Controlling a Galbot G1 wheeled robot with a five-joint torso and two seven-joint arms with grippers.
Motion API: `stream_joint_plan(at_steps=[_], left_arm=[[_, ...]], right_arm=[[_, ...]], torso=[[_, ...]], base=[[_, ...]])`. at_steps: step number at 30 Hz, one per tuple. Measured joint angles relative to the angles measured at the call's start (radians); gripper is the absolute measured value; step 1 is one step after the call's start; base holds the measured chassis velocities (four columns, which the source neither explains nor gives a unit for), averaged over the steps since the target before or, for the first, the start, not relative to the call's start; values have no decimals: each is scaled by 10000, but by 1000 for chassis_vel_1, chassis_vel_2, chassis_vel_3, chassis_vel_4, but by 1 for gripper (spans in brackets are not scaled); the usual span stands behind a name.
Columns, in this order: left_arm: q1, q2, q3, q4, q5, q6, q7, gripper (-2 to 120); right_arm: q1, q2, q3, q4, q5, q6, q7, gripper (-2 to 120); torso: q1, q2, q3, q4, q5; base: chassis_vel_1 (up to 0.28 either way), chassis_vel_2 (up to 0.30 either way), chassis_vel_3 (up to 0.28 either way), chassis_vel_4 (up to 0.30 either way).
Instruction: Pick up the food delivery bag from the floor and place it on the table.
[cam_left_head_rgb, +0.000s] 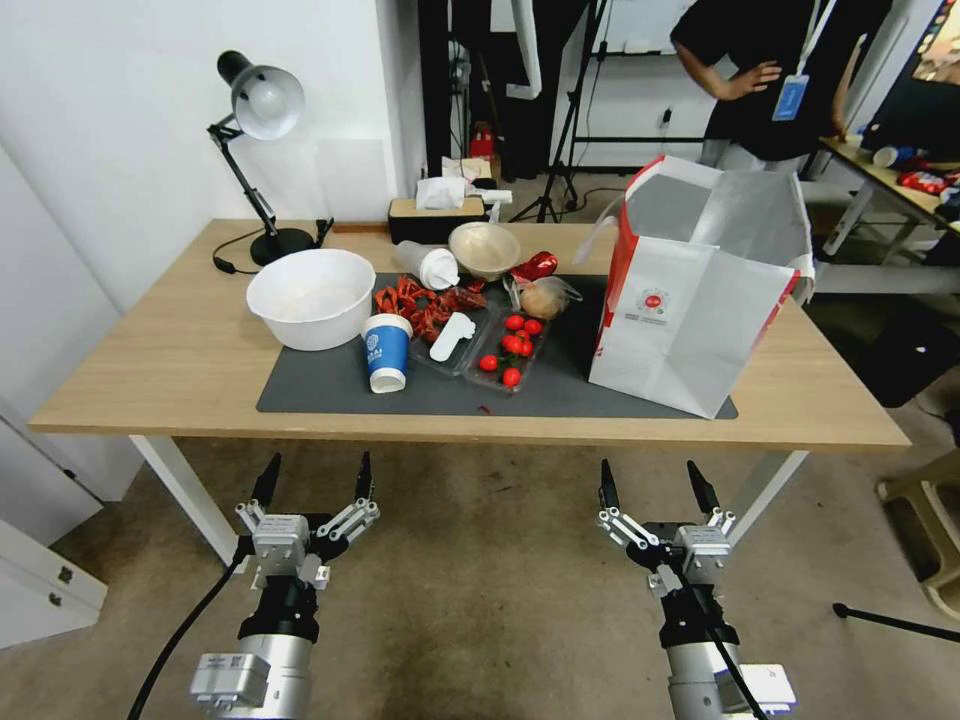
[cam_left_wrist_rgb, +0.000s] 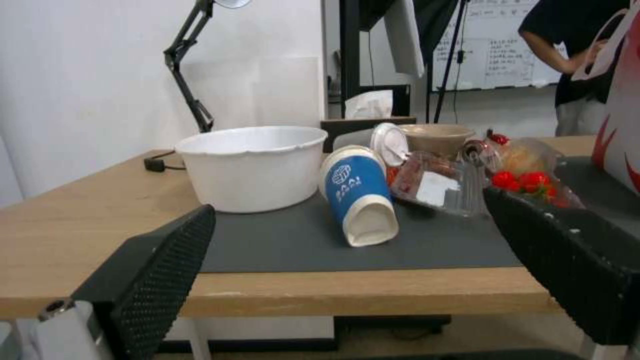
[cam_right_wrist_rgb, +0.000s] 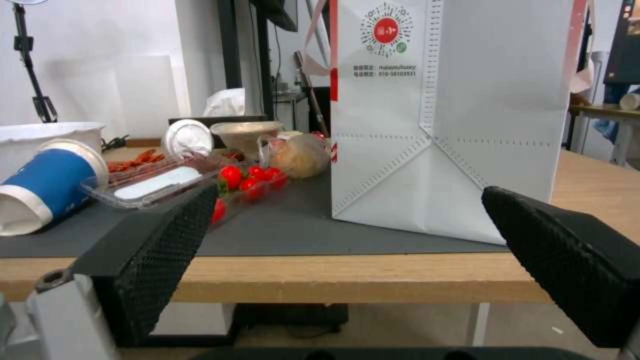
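The food delivery bag (cam_left_head_rgb: 690, 310), white with red edges, a round red logo and foil lining, stands upright on the right end of the table (cam_left_head_rgb: 150, 370), partly on the dark grey mat (cam_left_head_rgb: 330, 385). In the right wrist view the bag (cam_right_wrist_rgb: 453, 115) rises just beyond the table's front edge. My left gripper (cam_left_head_rgb: 315, 478) and right gripper (cam_left_head_rgb: 655, 487) hang open and empty over the floor (cam_left_head_rgb: 480, 580), in front of the tabletop. The right gripper (cam_right_wrist_rgb: 347, 225) points toward the bag; the left gripper (cam_left_wrist_rgb: 347, 240) faces the cup and bowl.
On the mat sit a white bowl (cam_left_head_rgb: 311, 297), a tipped blue paper cup (cam_left_head_rgb: 386, 351), clear trays of red food and cherry tomatoes (cam_left_head_rgb: 510, 348), and a beige bowl (cam_left_head_rgb: 484, 248). A black desk lamp (cam_left_head_rgb: 255, 150) stands at the back left. A person stands behind the table.
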Motion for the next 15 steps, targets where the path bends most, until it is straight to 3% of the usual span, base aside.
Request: stream_joint_plan(at_steps=[15], left_arm=[[0, 0, 0, -1, 0, 0, 0, 100]], right_arm=[[0, 1, -1, 1, -1, 0, 5, 100]], torso=[[0, 0, 0, 0, 0]], base=[[0, 0, 0, 0]])
